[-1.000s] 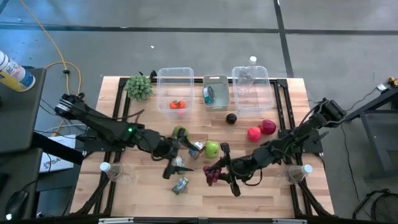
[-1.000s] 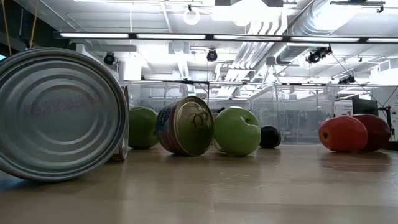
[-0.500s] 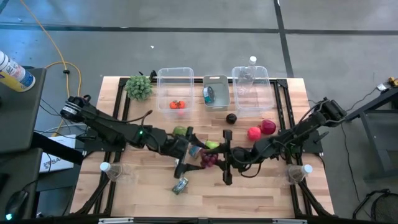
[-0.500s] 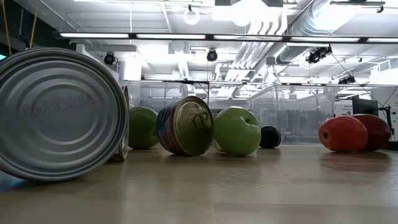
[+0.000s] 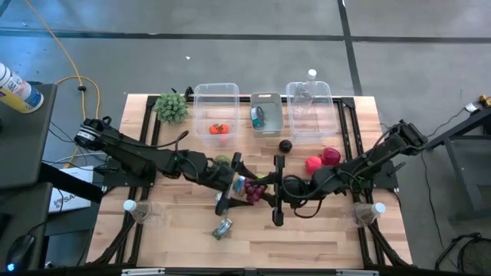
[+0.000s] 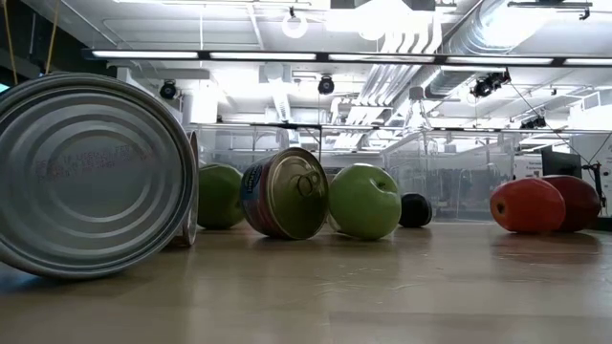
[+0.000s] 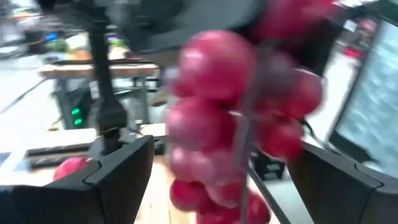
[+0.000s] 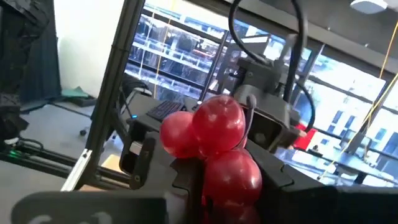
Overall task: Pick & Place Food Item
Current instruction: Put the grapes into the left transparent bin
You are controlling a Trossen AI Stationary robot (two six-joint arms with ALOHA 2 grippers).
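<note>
High view: wooden table [image 5: 322, 230], concrete floor; right fingers [image 5: 268, 192] pinch grapes [image 5: 255, 191], left fingers [image 5: 230, 186] spread.

Far edge, L to R: leafy bunch [image 5: 171, 106], bin [image 5: 215, 110] w/ tomato [image 5: 219, 129] inside, small tray [image 5: 266, 113], bin [image 5: 309, 110] w/ bottle [image 5: 307, 90]. Mid-table: grape bunch [image 5: 255, 191] betw. both grippers. Can [image 5: 222, 228] nearer, L of centre. Two fruits [image 5: 322, 160] to R.

2 clear bins [image 5: 215, 98] [image 5: 309, 103] and a grey tray [image 5: 266, 112] line the table's far edge; a green leafy bunch [image 5: 172, 106] sits beside them, a can [image 5: 222, 228] lies near the front
</note>
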